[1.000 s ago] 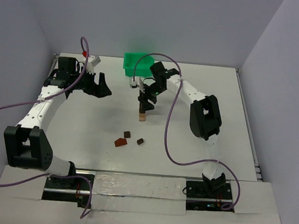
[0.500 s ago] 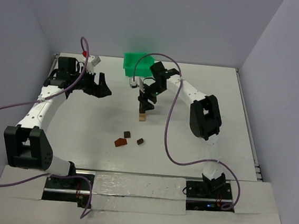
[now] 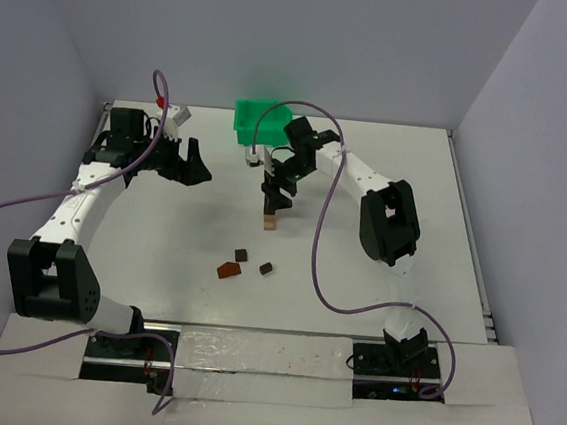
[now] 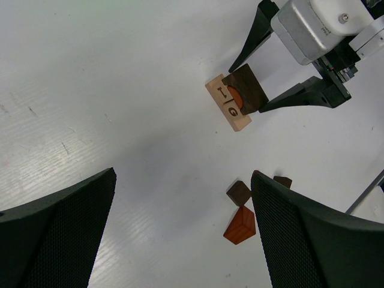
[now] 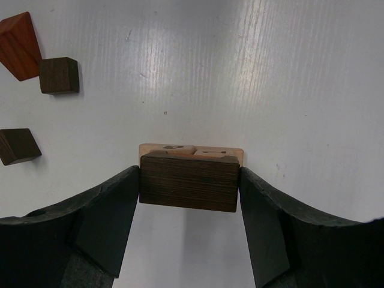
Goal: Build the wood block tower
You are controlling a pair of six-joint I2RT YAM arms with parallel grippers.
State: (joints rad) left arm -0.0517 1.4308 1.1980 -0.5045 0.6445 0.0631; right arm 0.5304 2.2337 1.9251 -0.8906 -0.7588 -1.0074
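The wood block tower [image 3: 271,217] stands mid-table: tan lettered blocks [image 5: 192,150] at the base, an orange piece just showing above them, and a dark brown block [image 5: 189,185] on top. My right gripper [image 5: 189,177] reaches down over it, one jaw against each end of the dark brown block with no gap visible. A reddish-brown wedge [image 3: 228,269] and two small dark blocks [image 3: 242,256] [image 3: 266,267] lie loose nearer the arms. My left gripper [image 4: 183,175] hovers open and empty at the back left, the tower's tan blocks [image 4: 225,105] ahead of it.
A green plastic bin [image 3: 257,120] sits at the back edge, just behind the right gripper [image 3: 275,200]. The left gripper [image 3: 193,164] hangs to the left of the tower. In the left wrist view the loose wedge [image 4: 240,227] lies beside its right finger.
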